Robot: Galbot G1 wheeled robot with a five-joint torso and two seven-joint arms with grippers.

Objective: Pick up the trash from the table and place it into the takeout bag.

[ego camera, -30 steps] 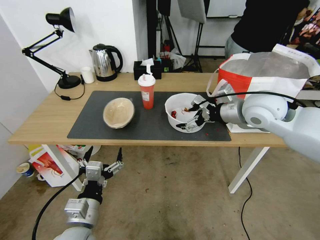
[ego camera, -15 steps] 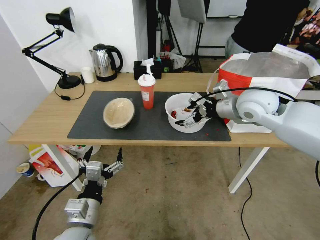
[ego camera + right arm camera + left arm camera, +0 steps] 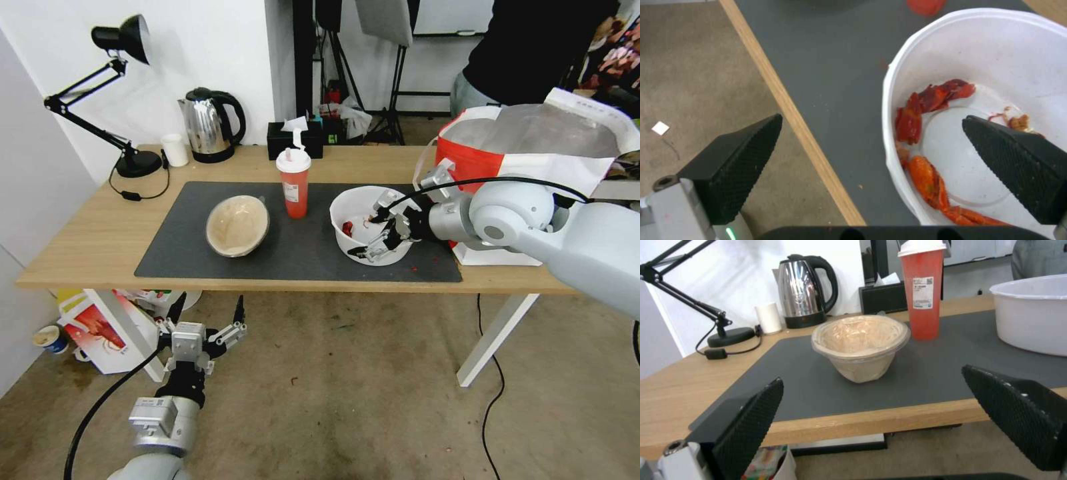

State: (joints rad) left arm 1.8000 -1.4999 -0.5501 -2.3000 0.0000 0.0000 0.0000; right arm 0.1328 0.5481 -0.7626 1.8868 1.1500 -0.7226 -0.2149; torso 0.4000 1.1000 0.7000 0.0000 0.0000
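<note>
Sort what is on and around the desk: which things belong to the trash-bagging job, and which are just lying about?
Job:
- white bowl with red scraps, open right gripper straddling its rim
- red drink cup
- tan paper bowl
- takeout bag
- left gripper, open, parked below the table

Lying about:
- kettle
- desk lamp
- small white cup
- tissue box

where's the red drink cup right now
In the head view the red drink cup stands upright near the back edge of the dark grey mat, between the tan paper bowl and the large white bowl.
</note>
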